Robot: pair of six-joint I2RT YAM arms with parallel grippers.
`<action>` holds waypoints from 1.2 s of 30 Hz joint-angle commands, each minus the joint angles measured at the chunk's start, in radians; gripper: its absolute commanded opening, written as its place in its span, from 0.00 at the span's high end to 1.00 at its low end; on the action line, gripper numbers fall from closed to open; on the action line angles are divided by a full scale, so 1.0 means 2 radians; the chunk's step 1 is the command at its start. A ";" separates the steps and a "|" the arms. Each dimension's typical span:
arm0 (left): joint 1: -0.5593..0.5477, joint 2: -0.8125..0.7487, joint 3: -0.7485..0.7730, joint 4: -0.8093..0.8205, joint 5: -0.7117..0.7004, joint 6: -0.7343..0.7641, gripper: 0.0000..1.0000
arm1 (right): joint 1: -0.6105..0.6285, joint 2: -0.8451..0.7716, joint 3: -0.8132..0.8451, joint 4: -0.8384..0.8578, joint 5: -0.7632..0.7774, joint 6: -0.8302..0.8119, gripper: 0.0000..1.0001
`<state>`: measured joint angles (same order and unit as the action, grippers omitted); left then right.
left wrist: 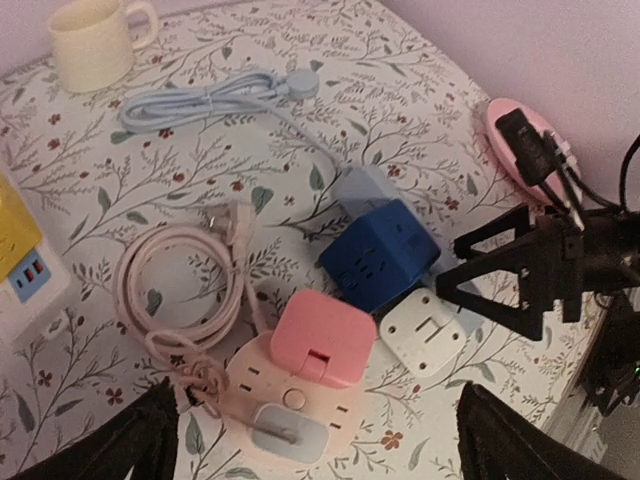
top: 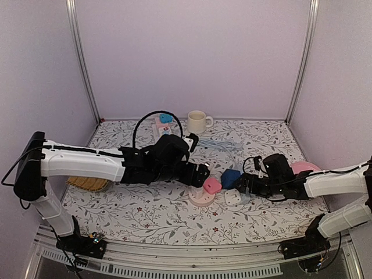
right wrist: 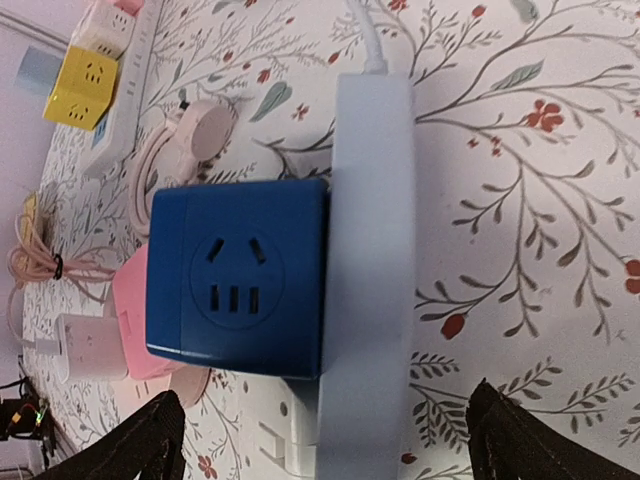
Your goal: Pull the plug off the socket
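Nearest us, at the 6 o'clock edge of the table (top: 145,218), the two arms reach inward toward a cluster just right of centre. The left gripper (left wrist: 318,420) hangs over the round pink socket (left wrist: 255,385) with its fingers spread wide, gripping nothing. We see both tips clear of everything below. The pink plug (left wrist: 322,335) sits seated on that socket, toward its 1 o'clock side. A white adapter (left wrist: 425,330) lies just beside the plug at 3 o'clock.

The right gripper (right wrist: 322,425) comes in from 3 o'clock, low over the cloth. Its jaws are likewise wide apart and empty, and it faces the blue cube plug (right wrist: 235,275). That cube sits on a pale blue socket strip (right wrist: 372,250), at 1 o'clock from the pink plug and close beside it; we cannot tell whether they touch.

A coiled pink cable (left wrist: 122,285) lies at 10 o'clock of the pink socket. A pink disc (left wrist: 500,115) rests near the table's 3 o'clock edge.

Farther out, a bundled pale blue cord (left wrist: 200,100) lies toward 12 o'clock. A yellow cube (left wrist: 15,230) sits at 11 o'clock. Farthest, a cream mug (left wrist: 90,40) stands upright near the back wall.
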<state>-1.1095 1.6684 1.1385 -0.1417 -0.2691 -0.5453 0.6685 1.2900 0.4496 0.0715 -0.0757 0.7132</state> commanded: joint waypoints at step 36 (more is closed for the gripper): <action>0.092 0.131 -0.053 0.056 0.136 -0.128 0.03 | 0.021 0.054 0.013 0.037 0.015 0.015 0.62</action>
<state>-0.9836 1.9568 1.1584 0.1127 0.0795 -0.8246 0.7013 1.3899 0.4465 0.1436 -0.0322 0.7387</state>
